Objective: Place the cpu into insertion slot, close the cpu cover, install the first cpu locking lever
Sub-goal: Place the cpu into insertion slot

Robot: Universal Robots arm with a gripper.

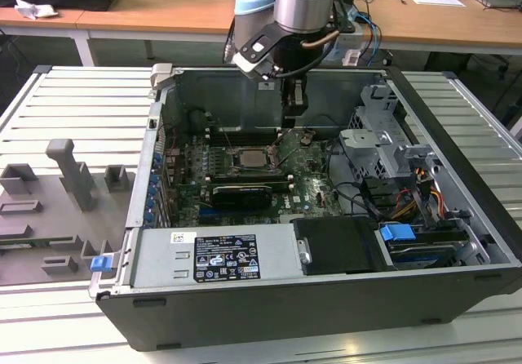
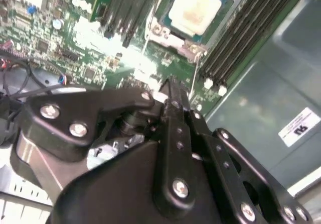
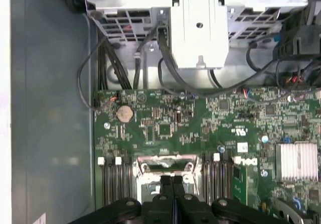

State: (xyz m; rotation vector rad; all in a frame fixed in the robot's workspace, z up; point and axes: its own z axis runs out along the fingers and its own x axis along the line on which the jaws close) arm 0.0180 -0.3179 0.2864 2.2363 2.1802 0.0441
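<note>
Nearest the lens in the exterior view is the near wall of the open case (image 1: 245,323), which lies on its side on a slatted surface (image 1: 73,103). Inside it, the cpu (image 1: 249,157) sits in its socket near the middle of the board (image 1: 314,186). The arm (image 1: 303,5) comes in over the case's far wall. The pincer (image 1: 295,123) hangs just above the board, beside the socket on the side toward the drive cage (image 1: 371,144).

Second wrist view: the pincer's black body is foremost. Beyond its tip the cpu lies flat in the socket, and the cover (image 2: 173,39) appears folded down around it, though its edges are blurred. A thin rod (image 2: 194,78), probably a locking lever, runs beside the socket's corner.

First wrist view: the fingers (image 3: 165,186) are pressed together with no gap and nothing visible between them. Their tips hang over the socket's end, between two banks of memory slots (image 3: 113,181). Whether they touch the frame cannot be told.

Judgement: with the chip seated and the cover seemingly down, the lever step is in hand. That step calls for closed tips set squarely on a thin, springy rod that could slip aside.
</note>
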